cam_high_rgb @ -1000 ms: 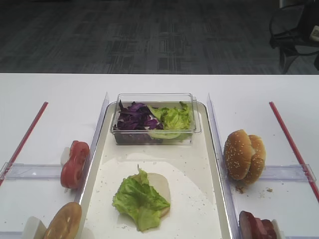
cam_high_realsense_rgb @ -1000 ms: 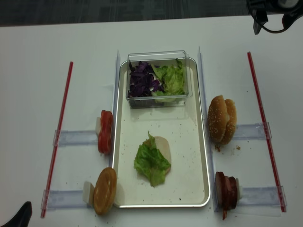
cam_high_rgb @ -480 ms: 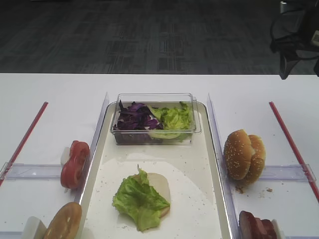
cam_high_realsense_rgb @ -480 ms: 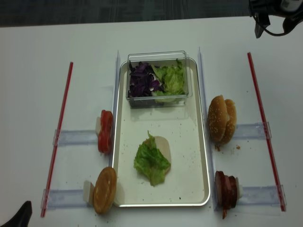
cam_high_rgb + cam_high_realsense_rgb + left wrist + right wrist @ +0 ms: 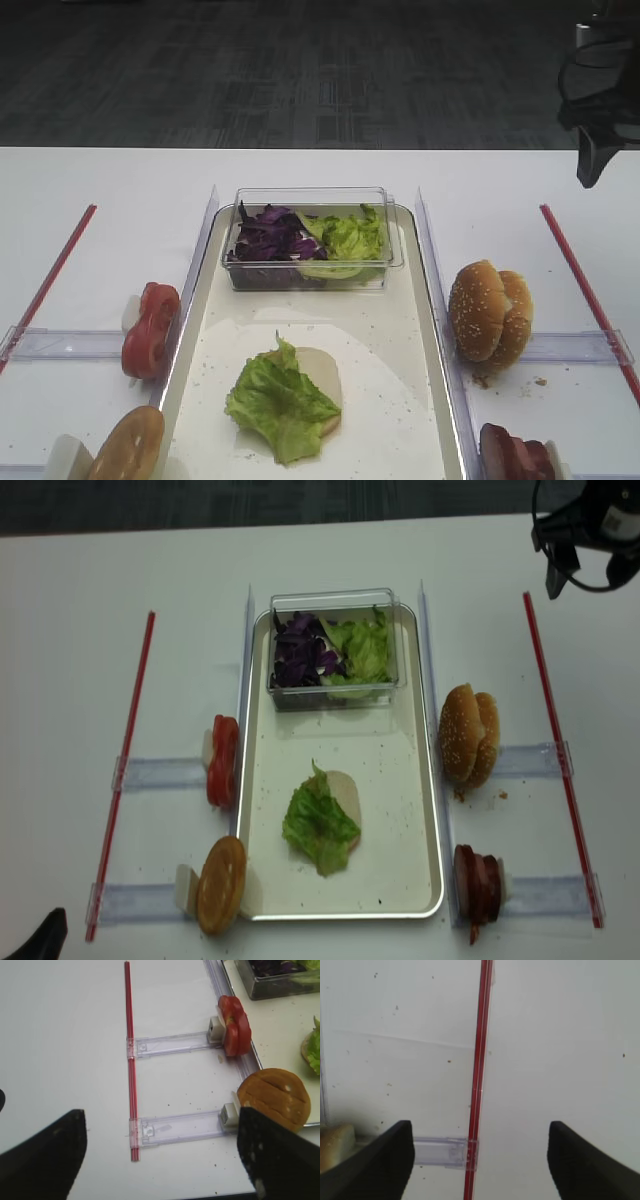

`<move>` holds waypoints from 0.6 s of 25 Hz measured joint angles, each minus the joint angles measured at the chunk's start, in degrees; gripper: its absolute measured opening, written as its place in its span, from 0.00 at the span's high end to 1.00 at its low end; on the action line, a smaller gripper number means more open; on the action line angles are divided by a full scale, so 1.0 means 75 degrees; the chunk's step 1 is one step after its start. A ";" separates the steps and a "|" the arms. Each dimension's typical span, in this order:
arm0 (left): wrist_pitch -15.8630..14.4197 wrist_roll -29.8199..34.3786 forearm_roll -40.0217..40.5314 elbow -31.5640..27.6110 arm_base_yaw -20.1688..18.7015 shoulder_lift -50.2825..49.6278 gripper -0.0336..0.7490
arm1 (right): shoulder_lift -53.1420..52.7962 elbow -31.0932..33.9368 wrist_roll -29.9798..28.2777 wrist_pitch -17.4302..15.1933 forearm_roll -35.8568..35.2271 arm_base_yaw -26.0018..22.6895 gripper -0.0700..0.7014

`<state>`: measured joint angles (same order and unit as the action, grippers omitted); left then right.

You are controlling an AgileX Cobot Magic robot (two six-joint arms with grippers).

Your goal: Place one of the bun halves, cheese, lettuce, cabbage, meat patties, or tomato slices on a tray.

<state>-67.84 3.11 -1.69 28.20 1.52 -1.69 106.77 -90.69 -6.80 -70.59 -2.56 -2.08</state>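
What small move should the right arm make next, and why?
Probably lower the right end effector toward the dark reddish-brown meat patties. It is open and empty above the red strip, while the cream-white tray holds a pale bun half under green lettuce and the clear container of cabbage and lettuce.

Bright green lettuce (image 5: pixel 281 402) (crinkled), purple cabbage (image 5: pixel 268 236), cream crumb-speckled tray (image 5: pixel 395 340)

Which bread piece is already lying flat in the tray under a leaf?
The pale bun half in the middle of the tray, under the lettuce. The other buns stand upright outside it.
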 joint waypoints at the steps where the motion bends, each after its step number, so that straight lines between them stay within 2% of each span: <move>1: 0.0000 0.0000 0.0000 0.0000 0.0000 0.0000 0.24 | -0.0140 0.0153 0.0000 0.0000 0.0000 0.0000 0.17; 7: 0.0000 0.0000 0.0000 0.0000 0.0000 0.0000 0.24 | -0.1061 0.0942 0.0018 0.0020 0.0013 0.0000 0.17; 15: 0.0000 0.0000 0.0000 0.0000 0.0000 0.0000 0.24 | -0.2772 0.2303 0.0189 0.0345 0.0092 0.0000 0.17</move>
<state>-67.84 3.11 -1.69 28.20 1.52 -1.69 85.98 -73.42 -5.38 -68.00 -1.88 -2.08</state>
